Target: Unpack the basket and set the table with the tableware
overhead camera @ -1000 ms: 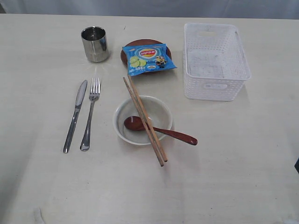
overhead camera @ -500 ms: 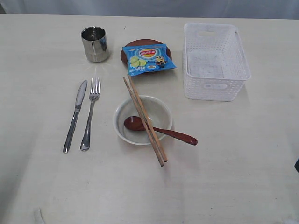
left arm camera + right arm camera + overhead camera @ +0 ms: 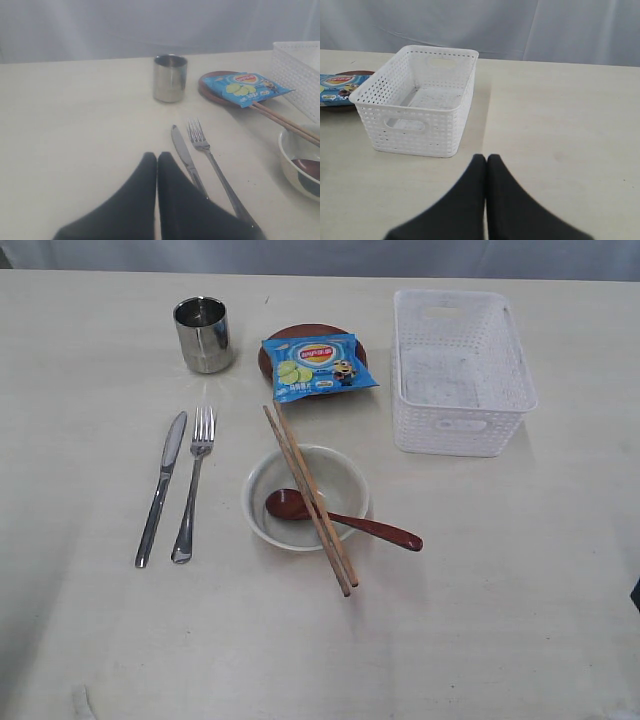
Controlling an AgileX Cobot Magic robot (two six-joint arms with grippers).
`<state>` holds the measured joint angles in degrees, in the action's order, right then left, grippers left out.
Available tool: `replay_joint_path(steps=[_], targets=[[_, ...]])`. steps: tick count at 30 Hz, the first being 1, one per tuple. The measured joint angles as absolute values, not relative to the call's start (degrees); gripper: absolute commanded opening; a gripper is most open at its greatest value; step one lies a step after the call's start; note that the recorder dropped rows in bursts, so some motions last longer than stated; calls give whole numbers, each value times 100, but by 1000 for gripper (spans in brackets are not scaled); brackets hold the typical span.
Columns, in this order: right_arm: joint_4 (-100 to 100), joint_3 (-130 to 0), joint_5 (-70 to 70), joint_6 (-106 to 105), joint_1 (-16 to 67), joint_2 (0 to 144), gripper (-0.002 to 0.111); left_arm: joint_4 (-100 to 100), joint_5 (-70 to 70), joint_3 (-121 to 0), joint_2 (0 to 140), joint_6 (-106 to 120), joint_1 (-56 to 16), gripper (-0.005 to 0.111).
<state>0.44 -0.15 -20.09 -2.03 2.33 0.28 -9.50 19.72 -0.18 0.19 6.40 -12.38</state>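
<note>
White basket (image 3: 461,426) stands upright on the tabletop (image 3: 500,590), right of the brown plate (image 3: 297,330) bearing a blue snack packet (image 3: 320,365); chopsticks (image 3: 305,490) and spoon (image 3: 352,523) rest across the bowl (image 3: 345,472). Left tool (image 3: 157,157) and right tool (image 3: 486,158) are pinched closed, gripping nothing.

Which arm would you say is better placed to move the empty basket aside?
Likely right: the shut right end effector faces the basket directly; the left end effector faces the knife and fork.
</note>
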Motion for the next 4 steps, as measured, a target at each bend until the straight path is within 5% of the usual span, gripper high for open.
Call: replay_joint_path(steps=[4], targets=[[44, -15, -2009, -203, 233, 28, -1, -950, 1972, -18, 19, 640, -1238, 0]])
